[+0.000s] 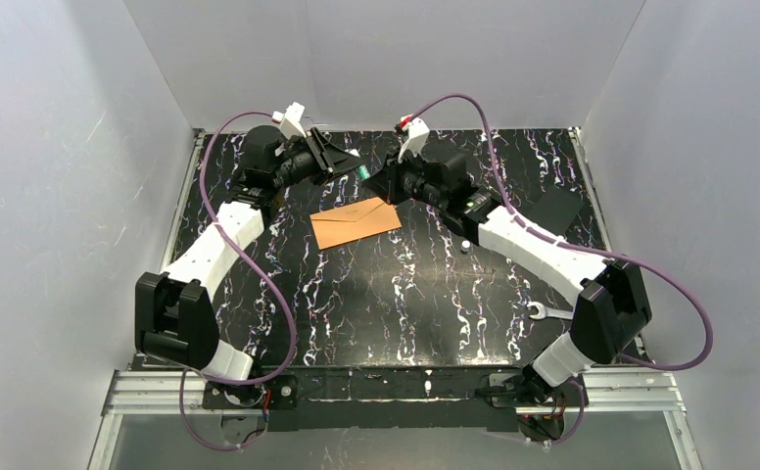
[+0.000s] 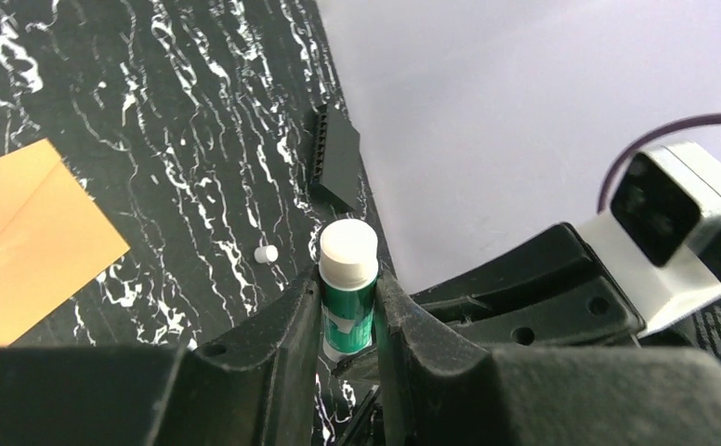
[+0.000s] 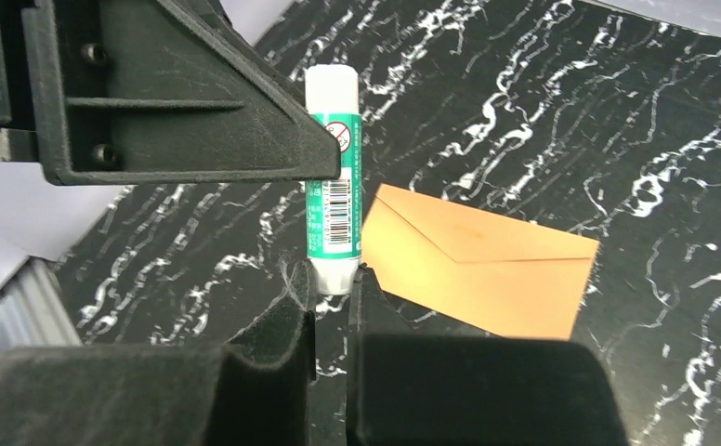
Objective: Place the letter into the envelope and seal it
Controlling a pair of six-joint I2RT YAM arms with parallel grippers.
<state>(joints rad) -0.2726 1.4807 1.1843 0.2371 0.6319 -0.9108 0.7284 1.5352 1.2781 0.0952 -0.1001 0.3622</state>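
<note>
Nearest the arm bases, a wrench [image 1: 543, 311] is seen lying on the black marbled table [image 1: 396, 304], at about 4 o'clock from the table's centre and close to the right arm's elbow. Farther in, a small white piece [image 1: 466, 245] is seen at 3 o'clock. The envelope [image 1: 356, 222] is laid flat just off the centre at 11 o'clock, its triangular flap folded down, apart from both grippers. A flat black slab [image 1: 562, 208] is seen at 2 o'clock, toward the table's right edge. Beyond the envelope, at 12 o'clock, the two grippers are seen tip to tip. A green glue stick [image 3: 332, 195] with white ends is clamped across its body by the left gripper [image 2: 348, 311]. The right gripper [image 3: 332, 290] is set narrow, its fingertips flanking the stick's near white end. Whether that end is actually pinched cannot be told.
</note>
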